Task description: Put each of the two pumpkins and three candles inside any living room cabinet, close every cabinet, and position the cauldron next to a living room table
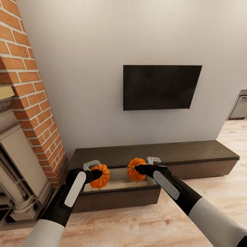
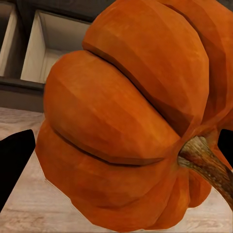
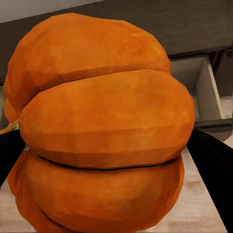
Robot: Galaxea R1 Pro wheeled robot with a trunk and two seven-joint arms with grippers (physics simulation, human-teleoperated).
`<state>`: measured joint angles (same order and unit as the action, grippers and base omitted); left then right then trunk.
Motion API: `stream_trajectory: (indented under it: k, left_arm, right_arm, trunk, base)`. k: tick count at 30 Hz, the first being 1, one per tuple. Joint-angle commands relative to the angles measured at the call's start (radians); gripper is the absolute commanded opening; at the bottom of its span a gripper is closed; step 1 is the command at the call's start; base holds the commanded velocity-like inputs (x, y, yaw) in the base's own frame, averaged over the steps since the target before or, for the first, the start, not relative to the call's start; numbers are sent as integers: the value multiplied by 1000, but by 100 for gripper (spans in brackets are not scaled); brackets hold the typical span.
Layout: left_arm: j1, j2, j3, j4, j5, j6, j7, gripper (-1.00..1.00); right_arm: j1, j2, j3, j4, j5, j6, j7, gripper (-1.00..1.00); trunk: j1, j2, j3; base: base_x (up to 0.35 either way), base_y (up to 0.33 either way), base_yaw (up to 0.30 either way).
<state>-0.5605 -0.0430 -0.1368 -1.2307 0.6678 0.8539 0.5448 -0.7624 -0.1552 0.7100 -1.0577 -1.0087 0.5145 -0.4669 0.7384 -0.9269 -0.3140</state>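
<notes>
Two pumpkins hang above the cabinet's [image 1: 192, 151] open drawer [image 1: 116, 192]: left gripper [image 1: 97, 173] clamps one pumpkin [image 1: 101, 176], right gripper [image 1: 140, 168] clamps the other pumpkin [image 1: 134, 169]

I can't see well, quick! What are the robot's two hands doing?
Left gripper: shut on the left pumpkin.
Right gripper: shut on the right pumpkin.

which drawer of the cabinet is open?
The drawer at the left end of the cabinet, by the brick fireplace: pulled out, pale interior showing. Both held pumpkins hang over it. The front to its right sits flush.
</notes>
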Motion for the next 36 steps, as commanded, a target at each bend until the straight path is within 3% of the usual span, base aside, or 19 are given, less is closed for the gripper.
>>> stream_trajectory:
  k: [1, 16, 24, 36]
  left_arm:
    - [-1, 0, -1, -1, 10, 1, 12, -100]
    - [-1, -2, -4, 5, 13, 1, 11, -100]
    - [-1, -2, -7, 8, 9, 1, 11, -100]
    - [-1, -3, -7, 8, 9, 1, 11, -100]
  right_arm:
    - [-1, -1, 4, -1, -9, -5, -11, -100]
    - [-1, 0, 5, -1, -7, -14, -6, -100]
    - [-1, 0, 5, -1, -7, -14, -4, -100]
    - [-1, 0, 5, -1, -7, -14, -3, -100]
  trunk:
    - [1, -1, -1]
    - [1, -1, 1]
    - [1, -1, 1]
    - [1, -1, 1]
  base:
    - [313, 0, 0]
    - [253, 10, 60]
    - [178, 5, 157]
    - [128, -63, 14]
